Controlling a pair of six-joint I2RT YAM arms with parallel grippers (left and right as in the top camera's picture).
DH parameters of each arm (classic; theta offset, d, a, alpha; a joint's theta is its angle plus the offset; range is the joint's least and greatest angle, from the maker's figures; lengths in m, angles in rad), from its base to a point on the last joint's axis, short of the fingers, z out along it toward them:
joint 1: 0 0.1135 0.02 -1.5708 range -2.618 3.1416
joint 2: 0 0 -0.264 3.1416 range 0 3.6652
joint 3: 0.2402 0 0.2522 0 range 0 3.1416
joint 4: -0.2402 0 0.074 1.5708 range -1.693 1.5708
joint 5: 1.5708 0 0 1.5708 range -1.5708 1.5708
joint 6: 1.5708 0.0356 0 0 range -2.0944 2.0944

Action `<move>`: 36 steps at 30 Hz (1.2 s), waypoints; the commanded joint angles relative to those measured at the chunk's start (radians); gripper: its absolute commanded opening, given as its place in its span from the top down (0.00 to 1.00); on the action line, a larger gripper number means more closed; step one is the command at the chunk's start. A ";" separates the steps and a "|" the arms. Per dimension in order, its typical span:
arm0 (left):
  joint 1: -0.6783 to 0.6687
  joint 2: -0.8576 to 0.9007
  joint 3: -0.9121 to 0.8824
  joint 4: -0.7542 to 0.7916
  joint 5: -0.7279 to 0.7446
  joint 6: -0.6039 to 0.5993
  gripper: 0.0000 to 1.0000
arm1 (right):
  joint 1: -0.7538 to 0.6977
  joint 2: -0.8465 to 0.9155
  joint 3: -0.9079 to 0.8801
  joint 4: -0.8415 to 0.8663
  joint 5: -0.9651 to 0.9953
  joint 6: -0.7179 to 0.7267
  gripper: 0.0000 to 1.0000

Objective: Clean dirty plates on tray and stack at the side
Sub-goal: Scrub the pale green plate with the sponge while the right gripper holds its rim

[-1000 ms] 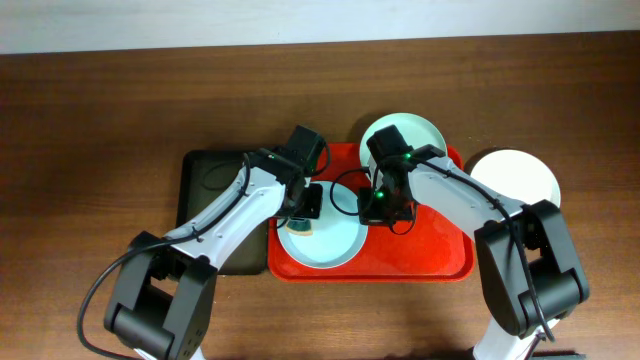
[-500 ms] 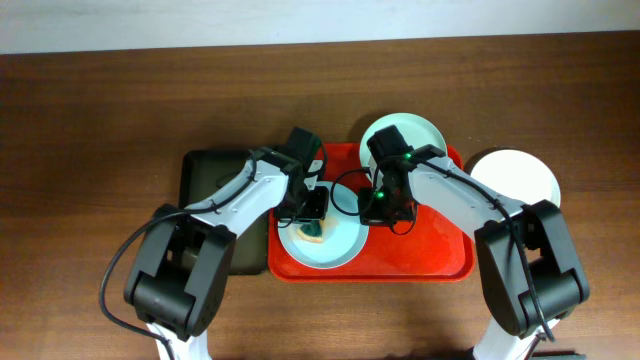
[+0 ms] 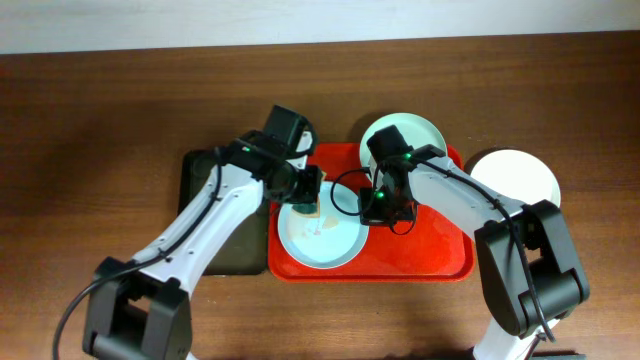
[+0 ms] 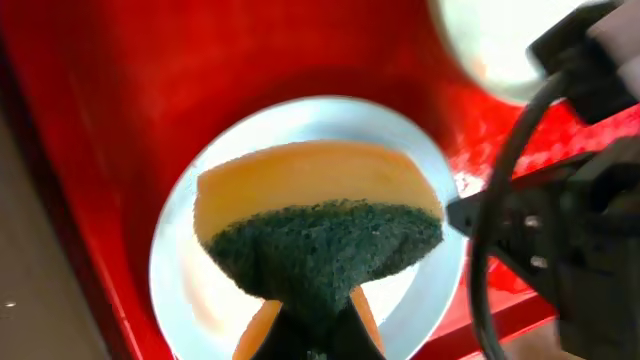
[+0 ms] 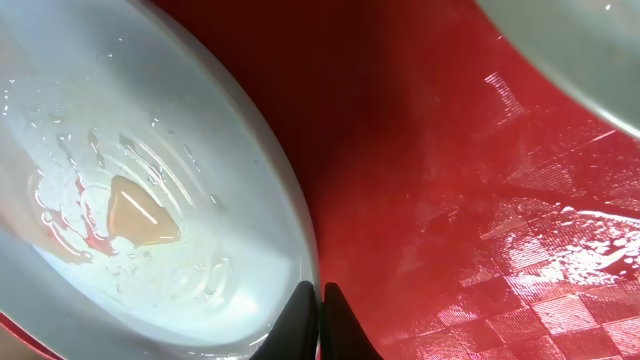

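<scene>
While the left pincer (image 4: 316, 328) clamps shut on a sponge (image 4: 320, 225) over the front mint plate (image 3: 322, 240) on the red tray (image 3: 430, 255), the right pincer (image 5: 320, 322) is closed, pinching that plate's rim. A red smear (image 5: 75, 235) marks its wet surface. 1 rear mint plate (image 3: 415, 135) overhangs the tray's far edge, and 1 white plate (image 3: 520, 175) rests on the bench (image 3: 100, 120) just beside the tray.

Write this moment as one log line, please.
left gripper: shut on sponge, over mint plate | right gripper: shut on plate rim | plate on red tray
</scene>
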 commanded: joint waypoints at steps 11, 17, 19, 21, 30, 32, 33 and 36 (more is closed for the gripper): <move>-0.072 0.204 -0.027 -0.015 0.049 -0.023 1.00 | 0.006 0.009 -0.009 0.001 0.002 -0.004 0.96; -0.087 0.256 -0.024 -0.002 -0.144 -0.028 1.00 | 0.006 0.009 -0.009 0.002 0.002 -0.004 0.96; -0.080 0.227 -0.013 -0.039 -0.293 -0.074 1.00 | 0.006 0.009 -0.009 0.002 0.002 -0.004 0.96; -0.065 0.182 -0.009 -0.048 -0.357 -0.076 1.00 | 0.006 0.009 -0.009 0.002 0.002 -0.004 0.96; -0.037 0.045 -0.013 -0.052 -0.153 -0.076 1.00 | 0.006 0.009 -0.009 0.001 0.002 -0.004 0.96; -0.038 0.062 -0.019 -0.051 -0.153 -0.076 1.00 | 0.006 0.009 -0.009 0.001 0.002 -0.004 0.96; -0.039 0.072 -0.021 -0.051 -0.152 -0.076 1.00 | 0.006 0.009 -0.009 0.001 0.002 -0.003 0.96; -0.047 0.121 -0.030 -0.064 -0.061 -0.074 1.00 | 0.006 0.009 -0.009 0.001 0.002 -0.004 0.96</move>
